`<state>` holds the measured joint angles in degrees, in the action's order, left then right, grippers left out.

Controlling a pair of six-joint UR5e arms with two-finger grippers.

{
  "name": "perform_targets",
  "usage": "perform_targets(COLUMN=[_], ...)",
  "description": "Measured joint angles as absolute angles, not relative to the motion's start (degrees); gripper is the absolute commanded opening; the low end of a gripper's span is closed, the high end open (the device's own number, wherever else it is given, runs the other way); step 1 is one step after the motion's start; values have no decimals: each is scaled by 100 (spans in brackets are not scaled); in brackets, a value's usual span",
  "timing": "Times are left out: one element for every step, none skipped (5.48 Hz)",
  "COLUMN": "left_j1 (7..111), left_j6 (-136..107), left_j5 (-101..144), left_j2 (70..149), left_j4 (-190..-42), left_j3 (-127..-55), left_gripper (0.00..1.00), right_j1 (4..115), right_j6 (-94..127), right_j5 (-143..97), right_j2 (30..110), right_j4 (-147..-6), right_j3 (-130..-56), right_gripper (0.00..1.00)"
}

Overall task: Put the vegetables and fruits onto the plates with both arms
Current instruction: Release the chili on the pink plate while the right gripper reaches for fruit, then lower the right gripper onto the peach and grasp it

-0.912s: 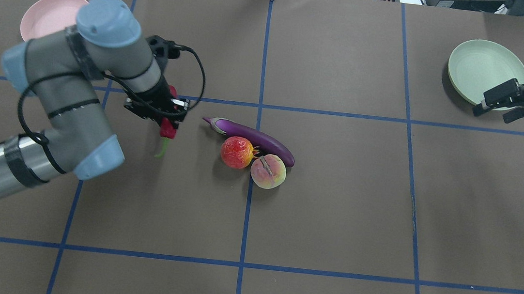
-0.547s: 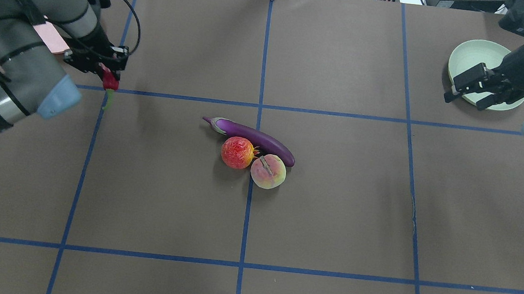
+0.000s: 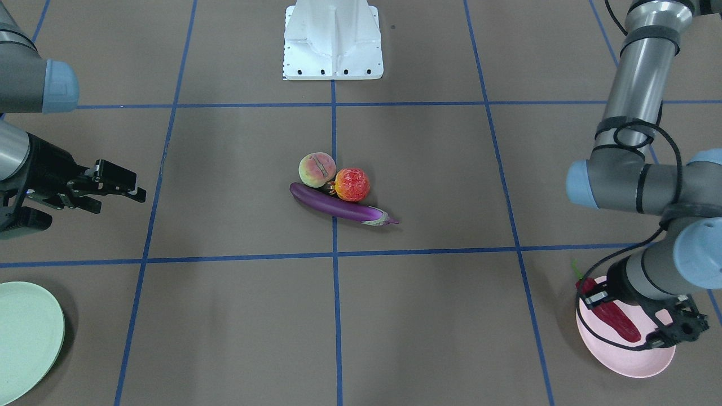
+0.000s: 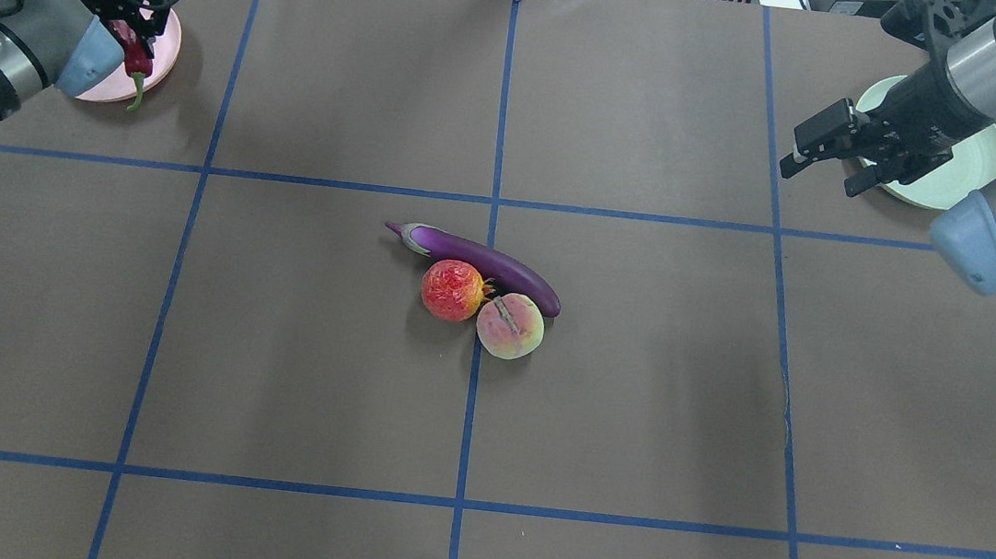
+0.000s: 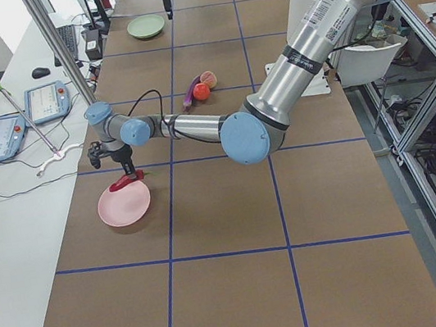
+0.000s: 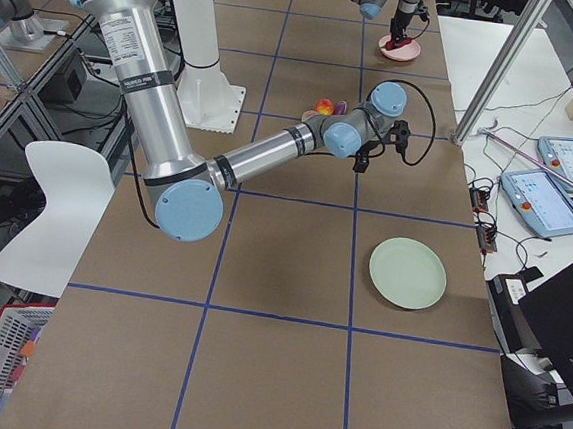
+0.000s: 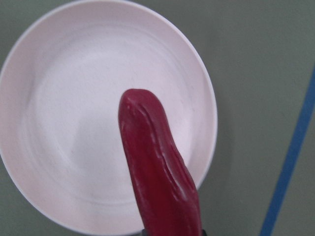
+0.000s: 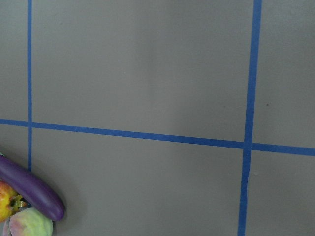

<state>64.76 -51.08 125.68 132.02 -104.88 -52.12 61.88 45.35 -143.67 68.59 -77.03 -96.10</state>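
We count two plates (image 3: 626,361) (image 3: 25,332), two fruits (image 4: 510,325) (image 4: 451,290), two vegetables (image 4: 482,257) (image 3: 617,321); left jaws, clamping chili (image 7: 157,172), have reached the 10 o'clock plate; right jaws spread, empty.

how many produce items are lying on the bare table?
3: eggplant, bumpy red fruit and peach, clustered at table centre. The chili hangs in the left gripper over the pink plate.

Overhead camera: behind the robot, looking forward and down. Front camera: opposite, steep, white base block (image 3: 333,39) at top centre. Side cameras: table ends, far back. Left wrist: close over pale pink round plastic plate (image 7: 59,123). Right wrist: long glossy purple eggplant (image 8: 34,191) lower left, shared with overhead's centre.
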Motion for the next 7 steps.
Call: perform_targets(left_j1=[6526, 6538, 6547, 6549, 6540, 6495, 6431], left_j6=[-5091, -5086, -5102, -5150, -5356, -5669, -5904], left_j5=[12571, 12575, 12576, 12591, 12621, 12639, 12645], left_j2=[13259, 13286, 13347, 13456, 13580, 13668, 13708], left_j4=[-10770, -10894, -10935, -10947, -10950, -10951, -10951], left_j3=[-4867, -4738, -4701, -4710, -4777, -4910, -5040], left_gripper=[97, 100, 100, 100, 100, 100, 100], right_j1=[6090, 5912, 5567, 5112, 4638, 4153, 3688], right_j6=[4658, 4969, 5627, 6531, 7536, 8520, 9501], right_j5=[-14310, -14160, -13804, -13303, -12769, -12201, -11625], right_j2=[6804, 6717, 6600, 6492, 6409, 6336, 6305], right_j4=[-7697, -7661, -7547, -7307, -7065, -6963, -6949], right_j3=[-9632, -9693, -9811, -9926, -9995, -10056, -10129], right_gripper=[100, 100, 100, 100, 100, 100, 100])
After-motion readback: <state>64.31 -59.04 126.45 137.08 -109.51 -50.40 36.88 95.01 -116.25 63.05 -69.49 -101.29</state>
